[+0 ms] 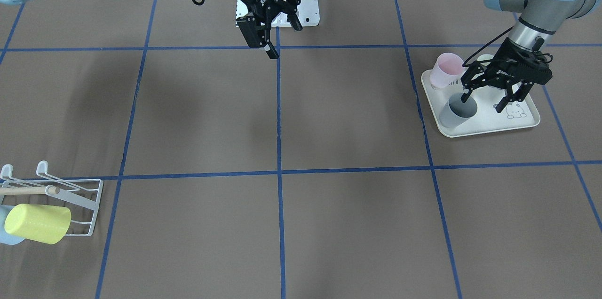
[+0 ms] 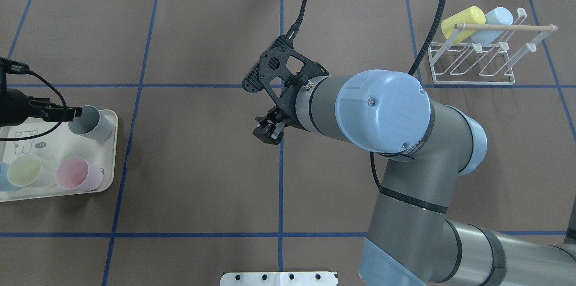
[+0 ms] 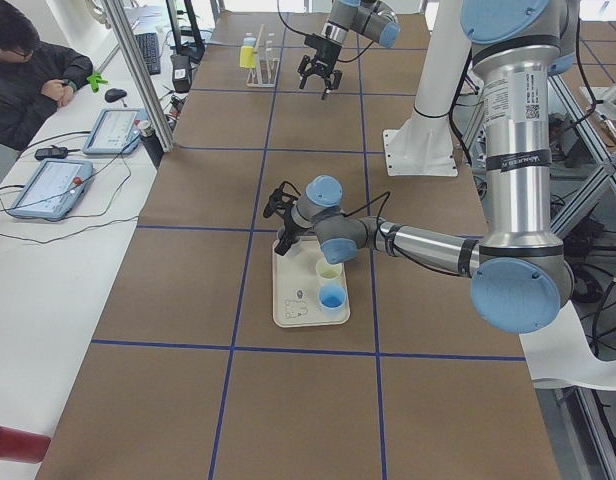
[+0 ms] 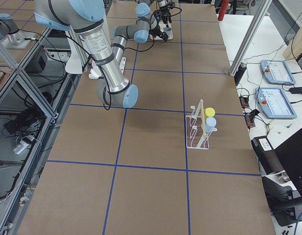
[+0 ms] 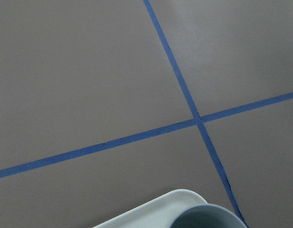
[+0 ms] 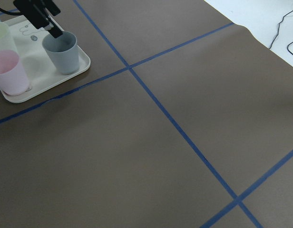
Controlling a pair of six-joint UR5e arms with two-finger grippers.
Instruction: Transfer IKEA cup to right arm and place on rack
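A grey cup (image 1: 457, 112) (image 2: 91, 121) stands upright at a corner of the cream tray (image 1: 489, 128) (image 2: 107, 153). My left gripper (image 1: 486, 102) hangs open over it, with one fingertip (image 2: 75, 113) at the cup's mouth and the other outside the wall. The right wrist view shows the same finger (image 6: 54, 31) just above the grey cup (image 6: 63, 50). My right gripper (image 1: 283, 37) (image 2: 269, 131) is open and empty, high over the table's middle. The white wire rack (image 1: 75, 198) (image 2: 472, 66) stands at the far right corner.
A yellow cup (image 2: 462, 22) and a light-blue cup (image 2: 495, 20) lie on the rack. Pink (image 2: 76, 173), green (image 2: 24, 170) and blue cups also stand on the tray. A white base plate (image 1: 308, 3) sits behind the right gripper. A person sits at a side table (image 3: 28, 70).
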